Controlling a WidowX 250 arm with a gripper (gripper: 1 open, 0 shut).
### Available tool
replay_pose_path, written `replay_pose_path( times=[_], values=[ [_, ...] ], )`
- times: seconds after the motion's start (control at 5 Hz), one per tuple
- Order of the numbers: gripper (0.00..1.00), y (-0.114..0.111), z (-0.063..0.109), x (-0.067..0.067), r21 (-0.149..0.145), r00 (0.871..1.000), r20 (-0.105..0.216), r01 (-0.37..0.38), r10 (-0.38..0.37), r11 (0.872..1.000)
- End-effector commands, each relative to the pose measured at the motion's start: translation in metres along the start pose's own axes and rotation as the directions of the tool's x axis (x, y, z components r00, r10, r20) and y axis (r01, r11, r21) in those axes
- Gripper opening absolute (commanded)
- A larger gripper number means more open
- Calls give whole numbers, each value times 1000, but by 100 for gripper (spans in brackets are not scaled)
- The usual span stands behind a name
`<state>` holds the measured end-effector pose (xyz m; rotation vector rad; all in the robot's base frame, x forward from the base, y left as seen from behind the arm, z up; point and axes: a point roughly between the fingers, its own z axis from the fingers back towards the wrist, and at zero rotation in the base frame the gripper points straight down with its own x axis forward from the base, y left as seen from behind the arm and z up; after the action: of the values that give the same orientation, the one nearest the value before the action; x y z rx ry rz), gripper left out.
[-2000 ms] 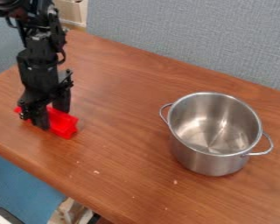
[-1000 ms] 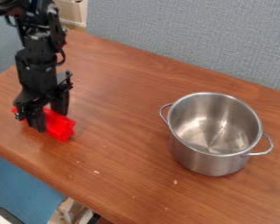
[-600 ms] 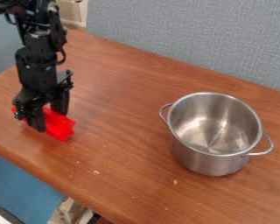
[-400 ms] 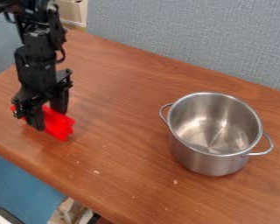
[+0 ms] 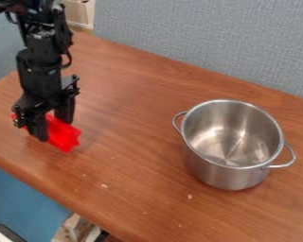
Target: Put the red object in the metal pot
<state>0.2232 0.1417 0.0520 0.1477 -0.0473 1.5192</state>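
moved: red object slid slightly left | gripper pinching it | wooden table | blue-grey wall

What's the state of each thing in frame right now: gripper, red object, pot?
gripper: pointing straight down at the left end of the table, shut on the red object.
red object: on the table, clamped between the fingers, not yet lifted as far as the view shows.
metal pot: upright on the right side of the table, no lid, empty inside, well apart from the gripper.
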Motion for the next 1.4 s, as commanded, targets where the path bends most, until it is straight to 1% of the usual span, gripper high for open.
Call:
replay_pose_path(
  times=[0.0, 1.2],
  values=[
    [0, -3, 18, 2, -49, 999, 39, 11, -9, 999],
    [0, 5, 29, -2, -36, 996, 56, 66, -64, 997]
  ],
)
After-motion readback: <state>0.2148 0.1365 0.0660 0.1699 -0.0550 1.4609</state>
